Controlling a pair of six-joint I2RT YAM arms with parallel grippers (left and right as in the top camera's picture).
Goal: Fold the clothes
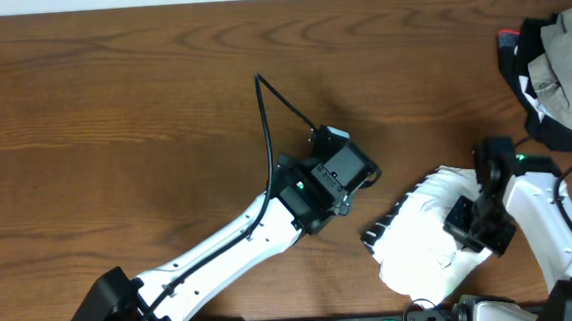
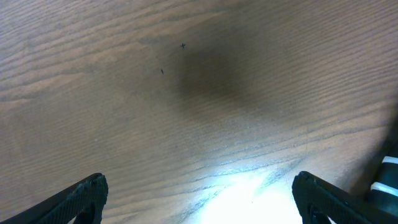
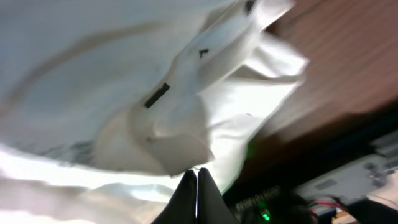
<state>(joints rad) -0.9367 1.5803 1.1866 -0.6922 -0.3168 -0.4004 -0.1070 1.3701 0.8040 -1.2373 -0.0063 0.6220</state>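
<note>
Folding looks nearly finished: the white, black-striped cloth bundle [image 1: 422,244] lies compact on the brown wooden table [image 1: 114,111], near its front edge. Right claw [image 3: 196,182], pinched shut, touches it; left claw [image 2: 199,196] hovers wide, empty. Perhaps only tidying remains.

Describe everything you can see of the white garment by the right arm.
The clothes are a small, crumpled white bundle of thin fabric, with black stripes showing along its left edge. It lies on the wooden table near the front. The shut right gripper sits against its folds; whether cloth is pinched is unclear.
</note>
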